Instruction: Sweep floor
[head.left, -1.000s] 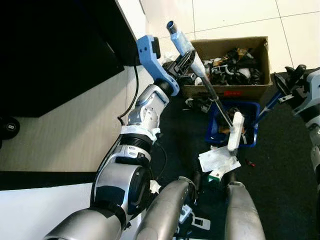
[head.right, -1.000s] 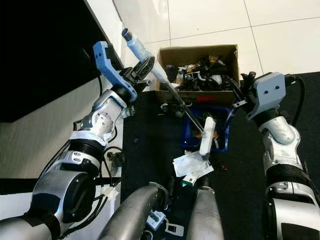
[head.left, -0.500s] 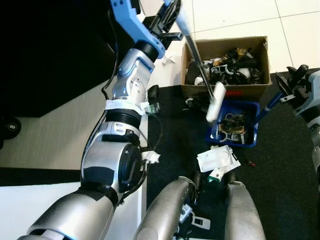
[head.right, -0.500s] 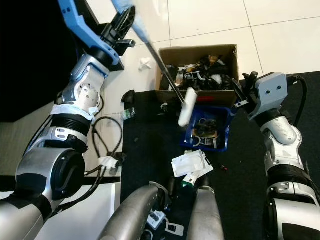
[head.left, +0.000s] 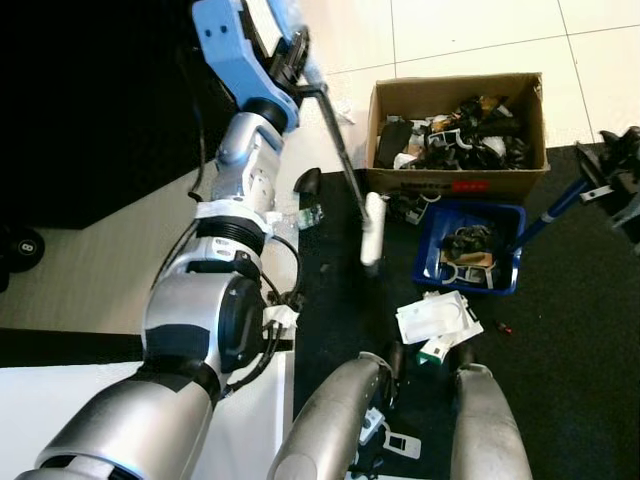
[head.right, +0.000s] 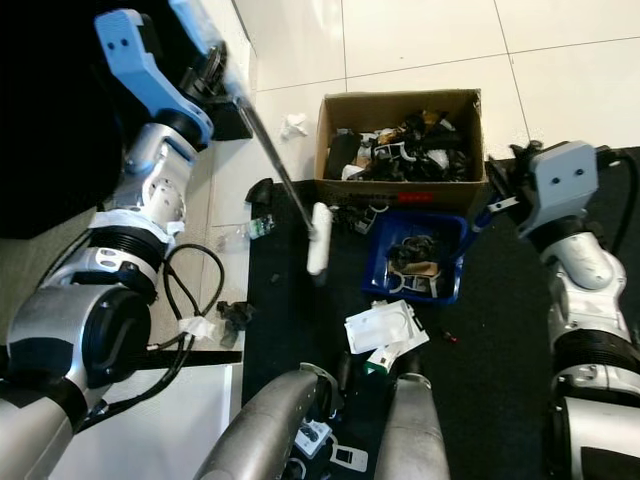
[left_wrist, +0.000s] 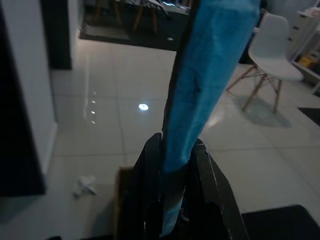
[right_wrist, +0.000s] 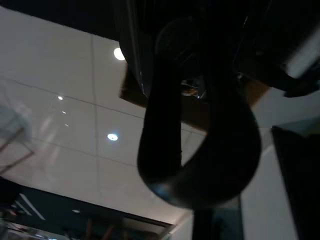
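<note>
Left claw (left_wrist: 172, 200) gripped broom (head.right: 318, 238) handle; head over black mat (head.right: 290, 310). Right claw (head.right: 500, 195) gripped blue dustpan (head.right: 415, 255) handle.

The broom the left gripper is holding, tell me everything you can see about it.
The broom has a light blue grip at the top, a thin dark shaft and a small white head. The left gripper is shut around the blue grip, high beside the dark cabinet. The shaft slants down toward the robot, its head over the black mat's edge, left of the blue dustpan. Whether it touches the mat is unclear.
</note>
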